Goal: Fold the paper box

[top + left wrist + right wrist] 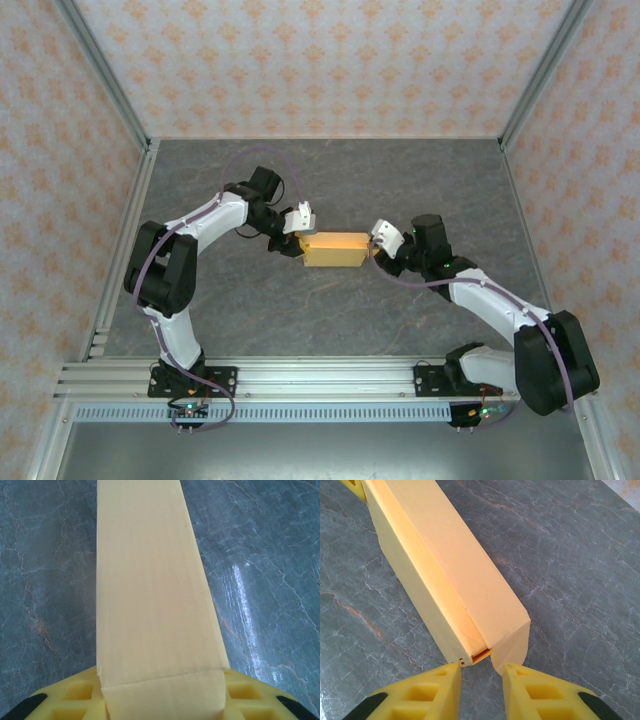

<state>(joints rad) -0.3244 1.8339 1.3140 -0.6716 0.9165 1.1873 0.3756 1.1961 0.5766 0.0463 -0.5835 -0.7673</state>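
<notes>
Two slim robot arms, the left arm (175, 270) at centre left and the right arm (500, 305) at lower right, have white links, bulky black joints and a trailing mauve cable (243, 155). Wrist close-ups show yellow fingers (427, 692) with hollow ribbed cells and black patches.

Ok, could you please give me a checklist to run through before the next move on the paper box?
1. Left gripper shut on the paper box: ok, the box end sits between its fingers.
2. Right gripper free: ok, jaws apart with nothing between them.
3. Right gripper lined up with the box's near end: ok, that end lies just ahead of its fingertips.
4. Near end closed flush: not ok, a small slot gapes at the end's seam.
5. End at the left gripper closed: cannot tell, covered by the grip.
6. Box resting flat on the grey marbled tabletop: cannot tell.
</notes>
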